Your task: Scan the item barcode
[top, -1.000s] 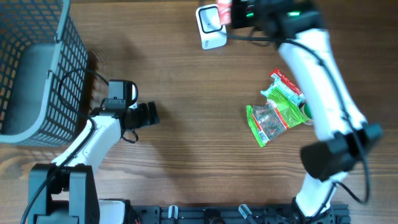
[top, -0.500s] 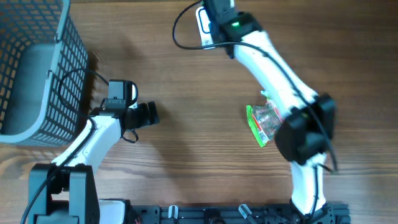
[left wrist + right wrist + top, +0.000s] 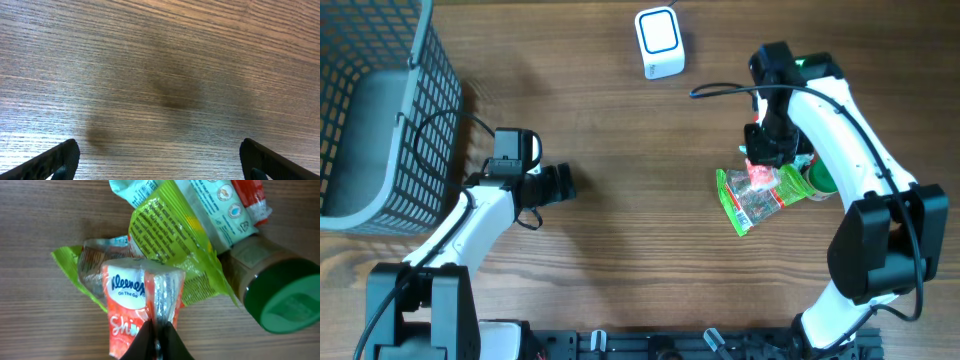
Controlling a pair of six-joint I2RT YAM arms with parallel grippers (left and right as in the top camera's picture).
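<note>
Right gripper point(image 3: 157, 330) is pinched tight on the seam of the Kleenex pack point(image 3: 127, 307), right over the green snack bag point(image 3: 170, 250) with a jar point(image 3: 280, 297) at its 4 o'clock. The scanner point(image 3: 659, 43) is well apart at 11 o'clock, near the far edge. Left gripper point(image 3: 563, 184) is gaping wide and empty, with bare table point(image 3: 640, 200) between them. The basket point(image 3: 380, 120) hugs the 9 o'clock edge.

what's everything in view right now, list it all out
basket: one, grey mesh, far left
scanner: one, white and blue, top centre
packets: at least two, green, one with a red end, piled at right
jar: one, green lid, beside the packets
tissue pack: one, red-orange, above the packets
table: one, brown wood
left gripper: open, empty, near the basket
right gripper: shut on the tissue pack
</note>
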